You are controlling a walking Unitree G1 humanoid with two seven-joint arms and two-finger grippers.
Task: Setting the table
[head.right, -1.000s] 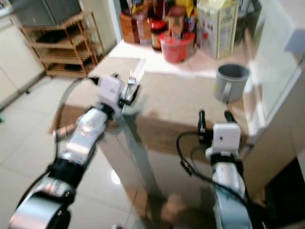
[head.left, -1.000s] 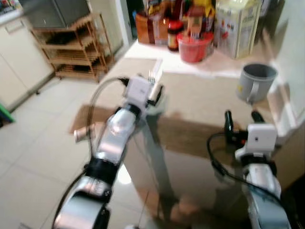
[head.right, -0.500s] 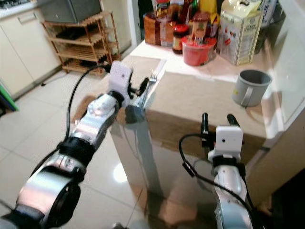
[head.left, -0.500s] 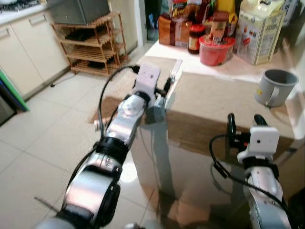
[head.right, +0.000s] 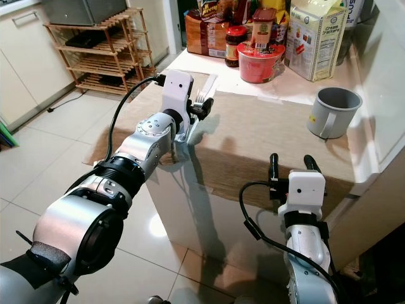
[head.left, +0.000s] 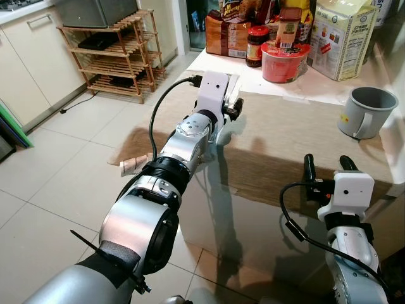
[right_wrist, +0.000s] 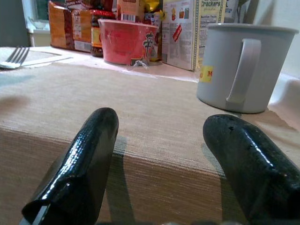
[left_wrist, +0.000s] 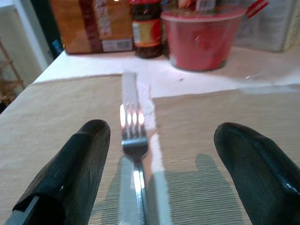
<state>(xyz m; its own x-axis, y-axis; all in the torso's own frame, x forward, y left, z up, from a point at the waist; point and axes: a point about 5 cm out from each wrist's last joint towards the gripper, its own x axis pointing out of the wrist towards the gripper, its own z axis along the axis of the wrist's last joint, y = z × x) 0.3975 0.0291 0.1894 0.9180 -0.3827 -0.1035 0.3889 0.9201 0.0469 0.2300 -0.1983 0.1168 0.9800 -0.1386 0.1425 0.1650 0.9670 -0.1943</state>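
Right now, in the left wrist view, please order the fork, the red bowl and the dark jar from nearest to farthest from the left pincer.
1. Fork: on the tan cloth, between the open fingers of the left pincer.
2. Red bowl: beyond the cloth, on the white counter.
3. Dark jar: beside the bowl, slightly farther back.

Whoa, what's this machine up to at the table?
It is setting the table. Its left gripper is at the table's left edge, fingers open on either side of a silver metal fork on the beige woven table mat. The right gripper hovers open at the near edge, idle. A grey mug stands at the right, with food packages behind.
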